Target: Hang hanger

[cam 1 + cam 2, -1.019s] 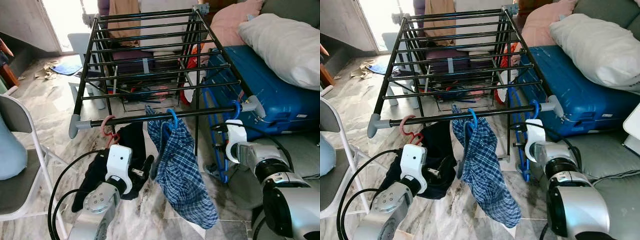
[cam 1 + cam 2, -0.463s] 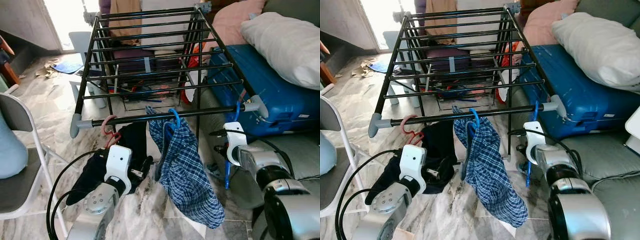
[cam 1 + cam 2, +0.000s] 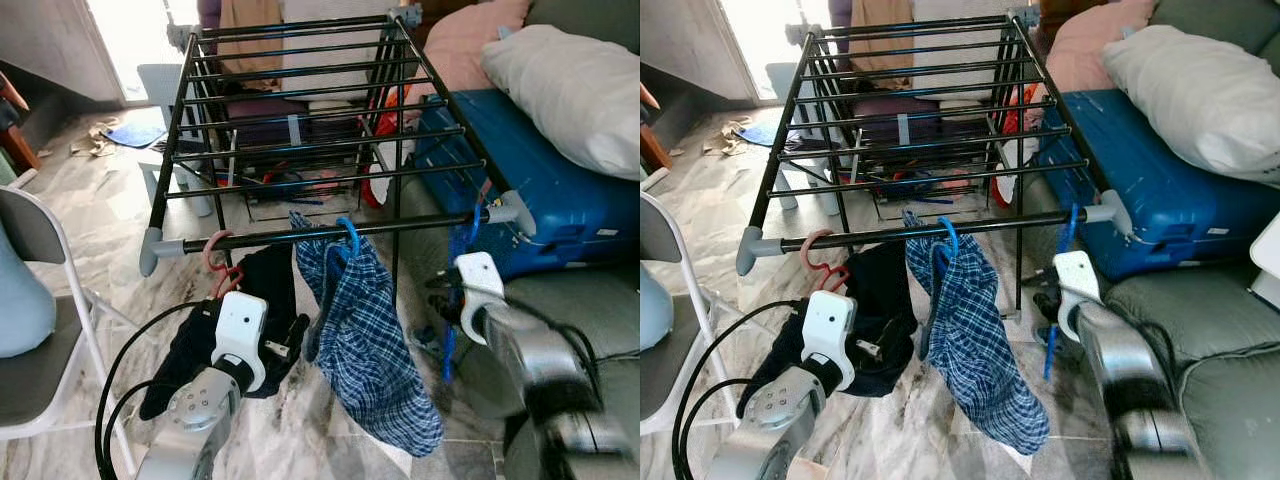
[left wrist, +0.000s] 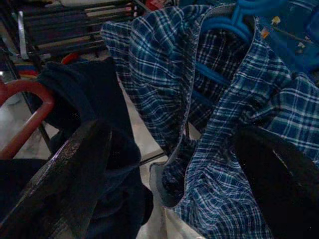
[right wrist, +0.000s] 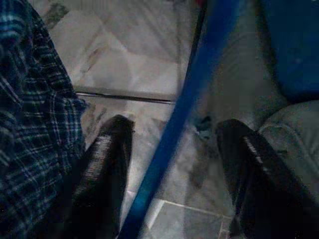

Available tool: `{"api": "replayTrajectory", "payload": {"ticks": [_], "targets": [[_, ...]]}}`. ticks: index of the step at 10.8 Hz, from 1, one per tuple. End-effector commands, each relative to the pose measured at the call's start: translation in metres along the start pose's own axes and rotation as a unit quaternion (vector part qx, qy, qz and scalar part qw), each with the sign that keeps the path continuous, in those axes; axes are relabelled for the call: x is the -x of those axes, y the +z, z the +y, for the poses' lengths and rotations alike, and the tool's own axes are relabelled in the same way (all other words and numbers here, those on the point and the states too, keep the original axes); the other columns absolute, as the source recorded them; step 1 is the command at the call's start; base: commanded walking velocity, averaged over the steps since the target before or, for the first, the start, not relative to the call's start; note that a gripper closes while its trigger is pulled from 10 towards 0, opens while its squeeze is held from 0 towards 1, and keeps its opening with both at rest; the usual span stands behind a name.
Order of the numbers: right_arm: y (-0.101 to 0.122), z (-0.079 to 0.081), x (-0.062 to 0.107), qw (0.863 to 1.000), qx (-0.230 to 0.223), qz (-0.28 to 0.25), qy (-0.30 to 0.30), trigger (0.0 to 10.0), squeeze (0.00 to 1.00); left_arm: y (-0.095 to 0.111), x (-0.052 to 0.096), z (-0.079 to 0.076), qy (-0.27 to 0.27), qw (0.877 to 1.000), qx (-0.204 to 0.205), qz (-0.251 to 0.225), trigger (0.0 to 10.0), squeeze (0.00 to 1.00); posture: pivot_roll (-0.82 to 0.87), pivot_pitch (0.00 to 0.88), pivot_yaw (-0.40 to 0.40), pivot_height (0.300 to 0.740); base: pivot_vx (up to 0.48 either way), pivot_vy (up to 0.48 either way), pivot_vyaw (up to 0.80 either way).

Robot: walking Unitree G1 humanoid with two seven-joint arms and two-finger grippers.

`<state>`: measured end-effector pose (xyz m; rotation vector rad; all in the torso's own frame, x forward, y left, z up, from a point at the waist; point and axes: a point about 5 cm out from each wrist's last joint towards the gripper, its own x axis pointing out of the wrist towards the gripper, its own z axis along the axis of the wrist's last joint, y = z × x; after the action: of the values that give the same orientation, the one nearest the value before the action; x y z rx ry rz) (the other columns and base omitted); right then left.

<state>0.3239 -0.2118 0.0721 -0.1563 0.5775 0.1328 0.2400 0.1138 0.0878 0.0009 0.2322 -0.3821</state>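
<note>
Three hangers (image 3: pixel 342 232) on rack (image 3: pixel 300 238)

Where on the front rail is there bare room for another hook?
The front rail is bare between the plaid shirt's blue hanger and the empty blue hanger near the right end. It is crowded leftward, where the red hanger carries dark clothes.

Daylight floods in from the doorway (image 3: pixel 130 40) at the far left, blown out to white, and glares off the marble floor (image 3: pixel 110 200). The head views are bright and mostly sharp, though the right arm (image 3: pixel 1120 370) smears with motion blur. Both wrist views are dim and grainy (the blue hanger (image 5: pixel 184 109) streaks softly).
</note>
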Motion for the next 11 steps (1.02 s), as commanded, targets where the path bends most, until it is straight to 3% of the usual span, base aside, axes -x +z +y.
{"api": "replayTrajectory", "payload": {"ticks": [1, 7, 11], "targets": [[0.006, 0.000, 0.005, 1.000, -0.001, -0.019, -0.006, 10.0, 1.00, 0.002, 0.003, 0.003, 0.011, 1.000, -0.009, 0.000, 10.0, 0.00, -0.08, 0.025, 0.033, 0.740, 0.000, 0.000, 0.00], [0.001, 0.008, 0.042, 0.995, -0.008, -0.092, -0.032, 10.0, 1.00, 0.009, 0.004, 0.006, 0.034, 0.999, -0.019, -0.024, 10.0, 0.00, -0.09, 0.030, 0.029, 0.740, 0.000, 0.000, 0.00], [0.005, 0.014, 0.050, 0.994, -0.009, -0.102, -0.042, 10.0, 1.00, 0.010, 0.000, 0.005, 0.040, 0.998, -0.029, -0.024, 10.0, 0.00, -0.09, 0.027, 0.027, 0.740, 0.000, 0.000, 0.00]]}}
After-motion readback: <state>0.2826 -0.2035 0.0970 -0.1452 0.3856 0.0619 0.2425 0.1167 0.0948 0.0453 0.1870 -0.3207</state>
